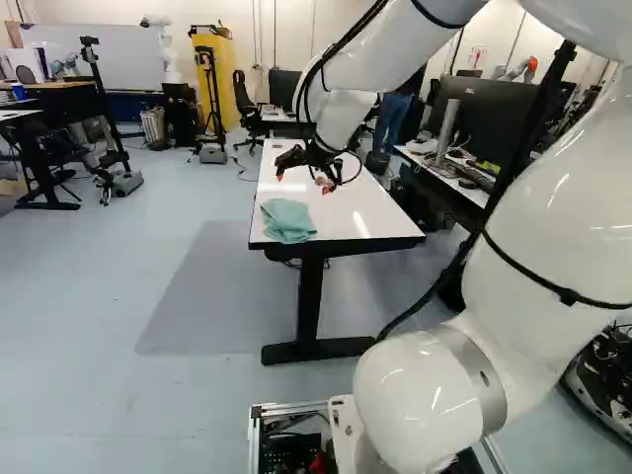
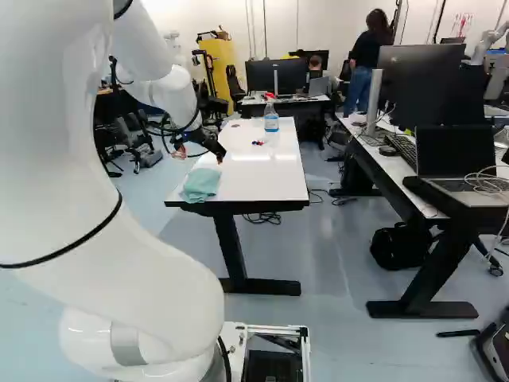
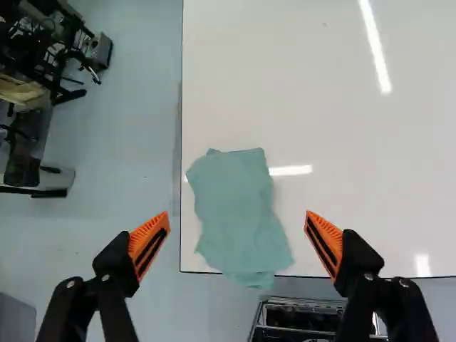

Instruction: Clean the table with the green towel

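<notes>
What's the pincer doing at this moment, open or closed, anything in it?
Pincer: open, holding nothing; the green towel lies on the table, ahead of and between the spread fingers.

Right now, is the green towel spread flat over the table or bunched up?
Bunched: the towel lies as a small, rumpled heap at the table's near corner.

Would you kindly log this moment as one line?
Tool: open | green towel: ahead of tool, ungripped | towel placement: on white table, slightly overhanging edge
</notes>
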